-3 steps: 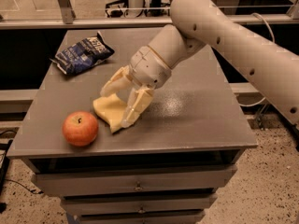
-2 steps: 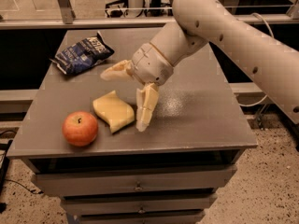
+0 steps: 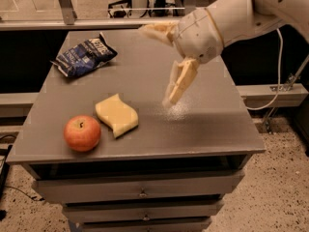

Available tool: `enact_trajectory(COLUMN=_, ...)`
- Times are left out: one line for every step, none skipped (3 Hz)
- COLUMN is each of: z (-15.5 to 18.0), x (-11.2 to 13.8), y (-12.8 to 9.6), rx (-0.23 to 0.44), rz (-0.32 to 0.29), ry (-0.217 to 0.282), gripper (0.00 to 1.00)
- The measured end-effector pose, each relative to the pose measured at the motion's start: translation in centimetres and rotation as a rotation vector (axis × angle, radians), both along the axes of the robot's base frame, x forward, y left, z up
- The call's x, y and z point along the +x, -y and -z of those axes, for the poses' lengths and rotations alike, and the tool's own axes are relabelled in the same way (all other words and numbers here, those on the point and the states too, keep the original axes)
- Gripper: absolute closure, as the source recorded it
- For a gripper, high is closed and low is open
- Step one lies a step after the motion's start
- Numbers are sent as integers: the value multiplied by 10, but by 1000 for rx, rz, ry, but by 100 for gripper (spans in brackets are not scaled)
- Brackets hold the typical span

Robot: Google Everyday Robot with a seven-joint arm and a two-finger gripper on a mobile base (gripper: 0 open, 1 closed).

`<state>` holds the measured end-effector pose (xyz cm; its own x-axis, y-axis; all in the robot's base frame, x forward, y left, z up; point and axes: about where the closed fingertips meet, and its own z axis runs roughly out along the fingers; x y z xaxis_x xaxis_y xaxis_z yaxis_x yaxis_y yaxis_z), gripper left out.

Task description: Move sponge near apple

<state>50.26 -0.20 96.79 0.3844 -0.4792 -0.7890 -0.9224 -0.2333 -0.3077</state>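
Note:
The pale yellow sponge (image 3: 116, 115) lies flat on the grey table top (image 3: 203, 124), just right of the red-orange apple (image 3: 82, 133) at the front left; the two are very close, perhaps touching. My gripper (image 3: 159, 64) is raised above the middle of the table, to the right of and apart from the sponge. It is open and empty: one pale finger (image 3: 155, 30) points left at the back, the other finger (image 3: 180, 83) hangs down toward the table.
A dark blue chip bag (image 3: 83, 55) lies at the table's back left. The table is a drawer cabinet with drawers (image 3: 140, 190) below its front edge. My white arm (image 3: 241, 8) comes in from the upper right.
The gripper let go of the sponge, opened wide, and rose up and to the right. The sponge stays flat beside the apple.

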Motion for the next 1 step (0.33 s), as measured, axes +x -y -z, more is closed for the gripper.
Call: enact_trajectory(z=-3, x=3, y=10, rx=8, rz=34, ry=9, gripper=0)
